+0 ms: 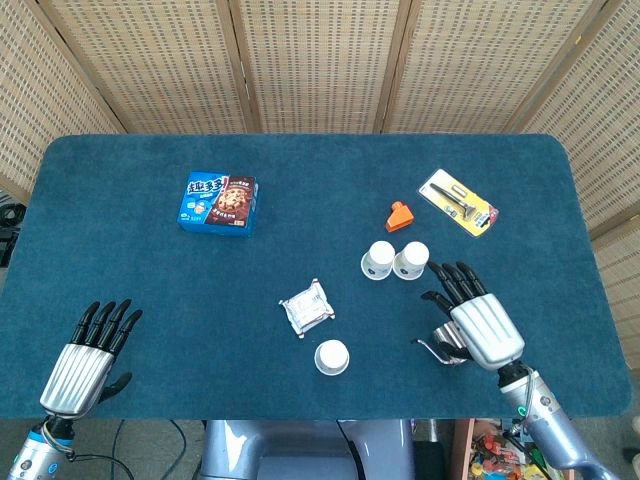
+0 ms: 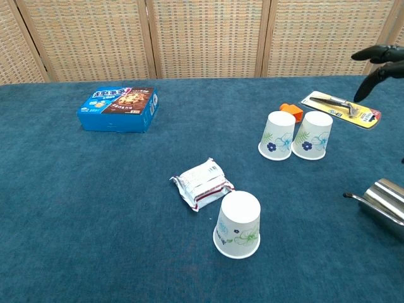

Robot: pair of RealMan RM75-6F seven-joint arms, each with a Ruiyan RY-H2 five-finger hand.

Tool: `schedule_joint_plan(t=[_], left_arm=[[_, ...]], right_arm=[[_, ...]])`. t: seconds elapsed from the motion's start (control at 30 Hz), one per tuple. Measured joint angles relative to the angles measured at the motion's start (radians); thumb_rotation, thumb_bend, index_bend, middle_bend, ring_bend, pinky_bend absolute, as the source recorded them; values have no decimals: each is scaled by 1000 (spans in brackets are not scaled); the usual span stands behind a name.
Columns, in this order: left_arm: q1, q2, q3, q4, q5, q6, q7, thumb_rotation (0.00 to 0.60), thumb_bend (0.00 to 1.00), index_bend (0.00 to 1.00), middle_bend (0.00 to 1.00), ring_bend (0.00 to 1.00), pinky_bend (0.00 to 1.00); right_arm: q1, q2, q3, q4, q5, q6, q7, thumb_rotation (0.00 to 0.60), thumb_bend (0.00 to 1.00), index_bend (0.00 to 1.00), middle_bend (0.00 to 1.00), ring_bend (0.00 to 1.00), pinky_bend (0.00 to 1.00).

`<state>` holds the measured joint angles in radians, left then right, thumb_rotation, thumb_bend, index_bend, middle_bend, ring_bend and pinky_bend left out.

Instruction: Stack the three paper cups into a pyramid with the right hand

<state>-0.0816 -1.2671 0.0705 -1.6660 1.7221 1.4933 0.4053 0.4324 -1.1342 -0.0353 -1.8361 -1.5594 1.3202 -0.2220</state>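
Two upside-down paper cups stand side by side right of centre, one (image 1: 378,260) (image 2: 277,136) touching the other (image 1: 410,260) (image 2: 312,135). A third upside-down cup (image 1: 332,357) (image 2: 238,225) stands alone near the front edge. My right hand (image 1: 474,318) hovers open in front of and to the right of the pair, fingers spread, holding nothing; only its fingertips (image 2: 379,57) show at the chest view's right edge. My left hand (image 1: 88,358) hovers open at the front left corner, away from everything.
A silver pouring kettle (image 1: 447,345) (image 2: 386,199) sits partly under my right hand. A wrapped snack (image 1: 306,308) (image 2: 202,183) lies behind the lone cup. A blue biscuit box (image 1: 219,202), an orange piece (image 1: 399,215) and a carded tool (image 1: 458,202) lie further back.
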Motion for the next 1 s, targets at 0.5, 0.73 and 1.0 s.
schedule_joint_plan(t=[0.5,0.73,1.0], left_arm=[[1,-2,1,2,4,-2,0,600,199,0,0,0,0],[0,-1,1,3,4,-3,-5,600,198,0,0,0,0],[0,-2,0,3,2,-6,-5,600,198,0,0,0,0]], right_arm=[[1,-87,-15,-44,-53,-89,-49,600,59,348,0,0,0],[16,-152,-1,-48,-51,-132,-73,600,59,348,0,0,0],[41,-210,30,-38,10,-190,-108,600,59,348,0,0,0]])
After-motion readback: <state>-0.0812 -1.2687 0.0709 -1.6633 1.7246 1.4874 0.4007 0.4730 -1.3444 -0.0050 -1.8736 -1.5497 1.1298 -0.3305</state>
